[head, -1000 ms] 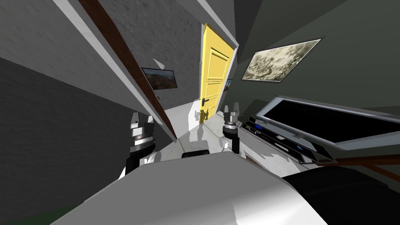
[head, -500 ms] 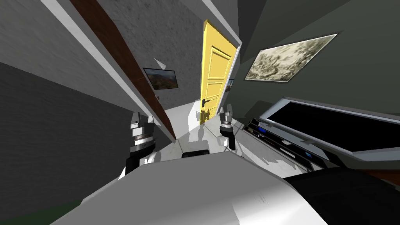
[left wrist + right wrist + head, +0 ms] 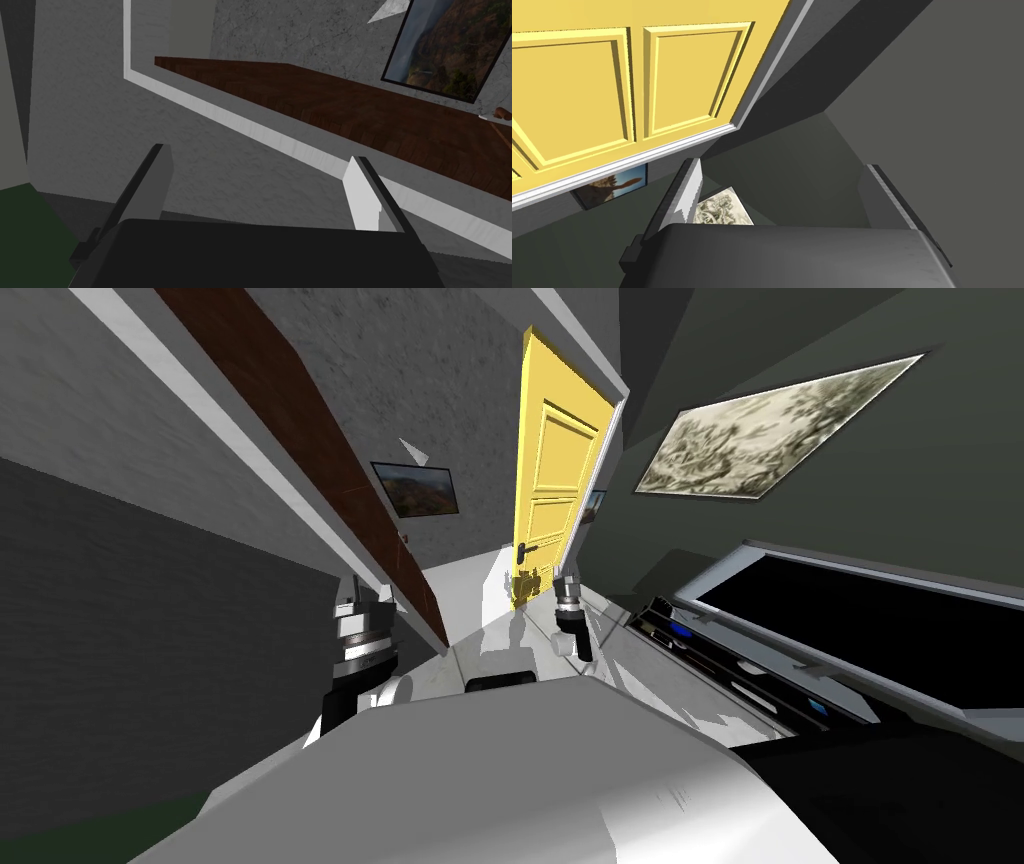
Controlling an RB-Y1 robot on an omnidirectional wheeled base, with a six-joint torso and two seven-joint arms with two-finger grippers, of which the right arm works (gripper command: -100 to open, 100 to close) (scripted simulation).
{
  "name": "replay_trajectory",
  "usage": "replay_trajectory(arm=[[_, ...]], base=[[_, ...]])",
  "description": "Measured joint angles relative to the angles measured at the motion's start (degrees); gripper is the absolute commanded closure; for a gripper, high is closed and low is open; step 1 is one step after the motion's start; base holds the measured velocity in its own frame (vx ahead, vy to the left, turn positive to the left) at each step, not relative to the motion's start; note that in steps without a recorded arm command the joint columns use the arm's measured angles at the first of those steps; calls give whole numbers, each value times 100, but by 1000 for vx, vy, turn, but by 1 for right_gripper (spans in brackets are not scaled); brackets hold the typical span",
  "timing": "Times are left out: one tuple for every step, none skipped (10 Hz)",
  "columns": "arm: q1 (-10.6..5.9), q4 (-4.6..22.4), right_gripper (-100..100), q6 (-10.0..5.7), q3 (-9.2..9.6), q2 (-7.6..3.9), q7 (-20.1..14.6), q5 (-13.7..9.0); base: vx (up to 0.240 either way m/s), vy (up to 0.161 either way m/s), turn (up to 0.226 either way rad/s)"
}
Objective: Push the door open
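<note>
A yellow panelled door (image 3: pixel 555 468) with a dark handle (image 3: pixel 524 550) stands at the end of a narrow passage in the head view. My right gripper (image 3: pixel 566 580) is raised just in front of the door's lower part, to the right of the handle. In the right wrist view the gripper (image 3: pixel 782 192) is open, with the door's yellow panels (image 3: pixel 612 85) and its white frame (image 3: pixel 662 150) close ahead of the fingers and nothing between them. My left gripper (image 3: pixel 355 593) hangs back beside the left wall, and its wrist view shows it (image 3: pixel 260 187) open and empty.
A brown wooden door (image 3: pixel 300 458) with a white frame stands in the left wall. On the right stand a low unit with open drawers (image 3: pixel 720 653) and a white-framed black panel (image 3: pixel 880 618). Pictures hang on both walls (image 3: pixel 780 428) (image 3: pixel 415 488).
My right gripper has swung left and forward, closer to the door beside the handle. The head view has shifted slightly. The left arm has stayed still.
</note>
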Motion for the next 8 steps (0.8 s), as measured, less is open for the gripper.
replay_trajectory(arm=[[-65,143,-100,-9,22,-18,-22,4],[-212,332,-100,8,21,-59,-62,-2],[-324,479,-100,48,27,-113,-118,-13],[-351,597,-100,40,39,-136,-153,-16],[-454,809,-100,12,41,-172,-188,-21],[-565,997,-100,23,64,-198,-223,-18],[-633,1147,-100,34,101,-234,-267,-16],[-706,1245,-100,65,104,-254,-296,-19]], base=[[60,-67,99],[89,-88,106],[65,-78,28],[46,-74,45],[44,-99,108],[80,-121,124],[63,-80,28],[51,-55,46]])
